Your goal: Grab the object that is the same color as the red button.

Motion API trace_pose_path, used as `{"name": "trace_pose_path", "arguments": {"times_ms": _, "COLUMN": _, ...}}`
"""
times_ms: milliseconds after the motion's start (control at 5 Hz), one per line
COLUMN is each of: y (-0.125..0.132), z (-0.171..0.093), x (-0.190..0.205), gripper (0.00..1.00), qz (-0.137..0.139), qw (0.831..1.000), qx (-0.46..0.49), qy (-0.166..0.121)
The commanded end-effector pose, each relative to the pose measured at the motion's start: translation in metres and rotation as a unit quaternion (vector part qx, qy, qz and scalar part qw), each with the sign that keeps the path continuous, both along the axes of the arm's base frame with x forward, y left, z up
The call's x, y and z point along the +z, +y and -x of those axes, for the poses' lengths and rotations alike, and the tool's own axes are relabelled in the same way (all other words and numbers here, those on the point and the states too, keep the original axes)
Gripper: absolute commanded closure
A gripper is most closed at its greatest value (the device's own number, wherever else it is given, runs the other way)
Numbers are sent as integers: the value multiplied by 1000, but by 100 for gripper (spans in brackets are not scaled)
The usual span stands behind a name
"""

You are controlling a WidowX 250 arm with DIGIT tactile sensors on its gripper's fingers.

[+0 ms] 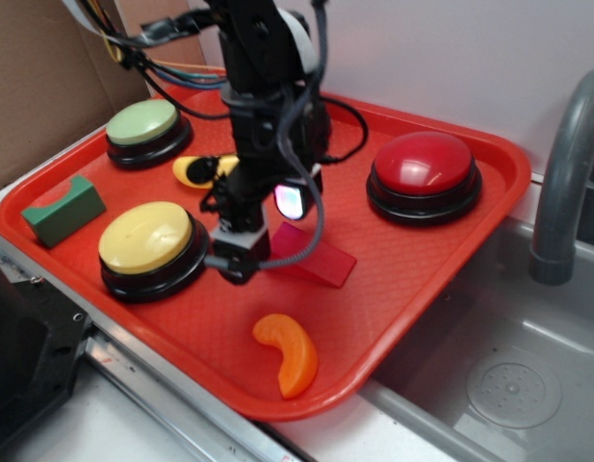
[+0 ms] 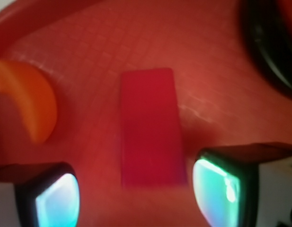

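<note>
— Wrist view: red wedge [image 2: 150,127] lies on the tray [image 2: 207,61], between my gripper's [image 2: 136,194] spread fingers.

— Looks light, rigid, slick; I'd pinch its long flat sides.

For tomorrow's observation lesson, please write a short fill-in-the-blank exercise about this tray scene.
1. The red wedge lies ____ the two open fingers.
2. The red button sits on a round ____ base.
3. Every button stands on a red ____.
4. The crescent piece is coloured ____.

Missing words: between; black; tray; orange
</note>
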State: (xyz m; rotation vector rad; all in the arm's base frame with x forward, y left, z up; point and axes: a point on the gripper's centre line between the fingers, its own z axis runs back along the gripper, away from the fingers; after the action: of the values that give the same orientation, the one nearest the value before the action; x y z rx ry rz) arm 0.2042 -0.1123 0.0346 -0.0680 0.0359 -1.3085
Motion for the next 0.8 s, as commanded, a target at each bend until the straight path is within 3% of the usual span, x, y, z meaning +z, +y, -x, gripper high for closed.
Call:
{"name": "trace_pose_path", "arguments": {"times_ms": 0, "y": 1, "z": 18, "x": -13, "gripper": 0, "qz": -53, "qw": 998, "qx": 23, "qy": -23}}
{"name": "trace_pose_path", "arguments": {"times_ms": 200, "y": 6, "z": 24, "x": -22, "gripper": 0, "qz": -74, "qw": 996, "qx": 51, "qy": -28}}
{"name": "trace_pose_path", "arguments": {"times_ms": 400, "y": 10, "z": 27, "x": -31, "gripper": 37, "qz": -72, "qw": 994, "qx": 78, "qy": -28}}
{"name": "trace_pose_path", "arguments": {"times_ms": 600, "y": 10, "z": 30, "x": -34, "gripper": 100, "qz": -69, "qw": 994, "qx": 85, "qy": -29}}
